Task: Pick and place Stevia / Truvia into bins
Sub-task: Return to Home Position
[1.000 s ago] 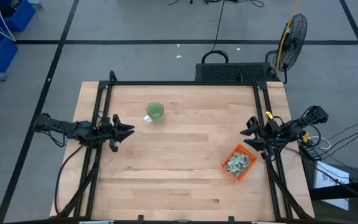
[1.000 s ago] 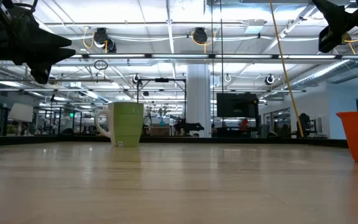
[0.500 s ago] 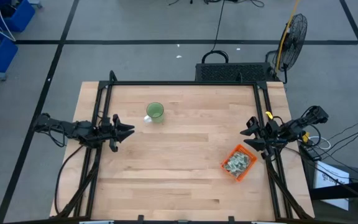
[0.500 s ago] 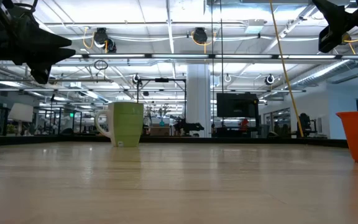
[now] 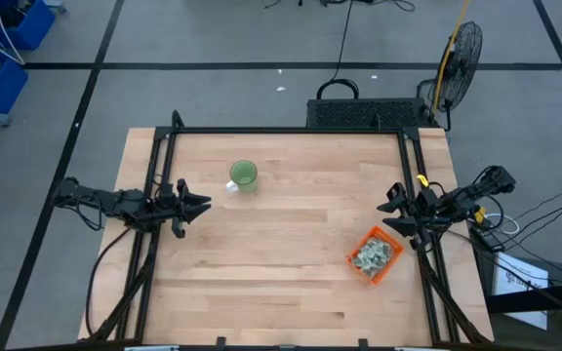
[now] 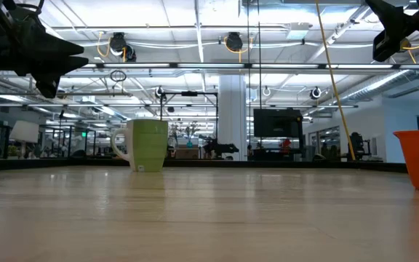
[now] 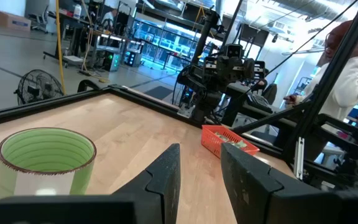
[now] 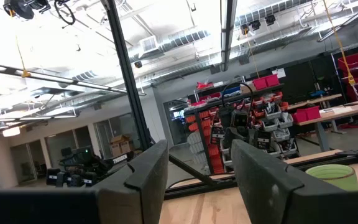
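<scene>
Pincers: the left pincer hangs over the 9 o'clock edge of the tabletop, its fingers parted with nothing between them. The right pincer hangs over the 3 o'clock edge, likewise parted and empty.

The packets, pale green and white, lie heaped inside the orange bin. The bin stands on the tabletop at about 4 o'clock, just below the right pincer in the high view. No packet shows on the bare wood in any view, though their count inside the bin cannot be told.

A green cup stands apart at about 11 o'clock, nearer the left pincer, and well away from the bin.

Judged from this layout, the sorting is complete. Nothing is left to pick up, and both arms are already parked at the table's sides.
</scene>
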